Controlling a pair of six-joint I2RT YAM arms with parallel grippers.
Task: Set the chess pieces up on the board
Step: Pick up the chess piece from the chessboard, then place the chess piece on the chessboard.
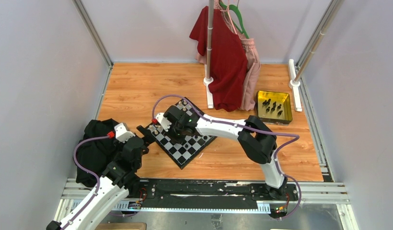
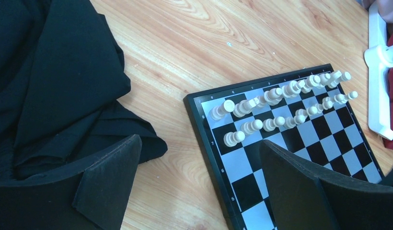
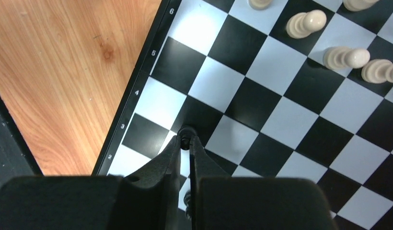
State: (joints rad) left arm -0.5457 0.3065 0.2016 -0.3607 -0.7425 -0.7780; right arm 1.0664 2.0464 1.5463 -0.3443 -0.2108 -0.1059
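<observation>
From above, the board (image 1: 185, 148) lies near the middle of the table (image 1: 137, 86), with the right gripper (image 1: 168, 129) over it. Left wrist: the left gripper (image 2: 199, 143) gapes wide, holding nothing, beside the board corner where cream chess pieces (image 2: 281, 108) fill two rows. Right wrist: the jaws are pinched on a black chessman (image 3: 185, 139) by the board's numbered edge.

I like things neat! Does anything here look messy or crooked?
Yes. The chessboard sits turned cornerwise on the table, not square to its edges. A black cloth lies crumpled just left of the chessboard, which looks odd beside a chess game.
</observation>
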